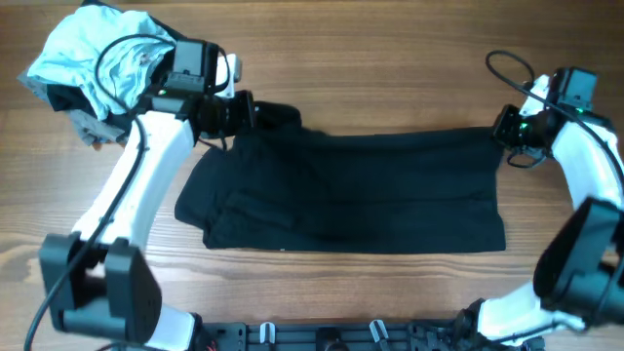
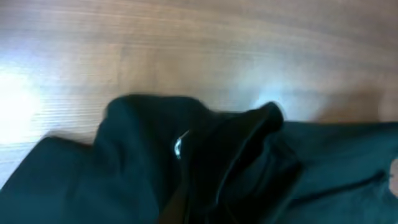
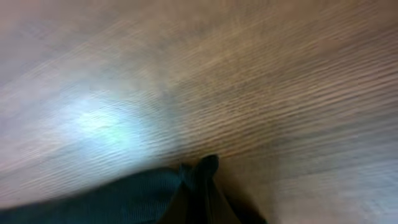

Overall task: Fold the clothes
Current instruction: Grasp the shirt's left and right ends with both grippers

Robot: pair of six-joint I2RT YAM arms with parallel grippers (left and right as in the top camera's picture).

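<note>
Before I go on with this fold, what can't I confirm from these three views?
- Left gripper: fingers unseen in the left wrist view, bunched black shirt fills its lower half; grip unconfirmed.
- Right gripper: right wrist view is blurred, showing only a fabric peak; overhead, too small to tell its grip.
- Pale speck on the shirt, left wrist view: too small to identify.
- Light-blue garment, overhead: partly covered by the left arm and cable.

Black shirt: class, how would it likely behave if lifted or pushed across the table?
Probably floppy: the shirt is raised along its far edge, with creases and bunches near the left gripper. Pushed, it would likely wrinkle rather than slide whole. Seemingly light, since its corner peaks up into a thin point.
</note>
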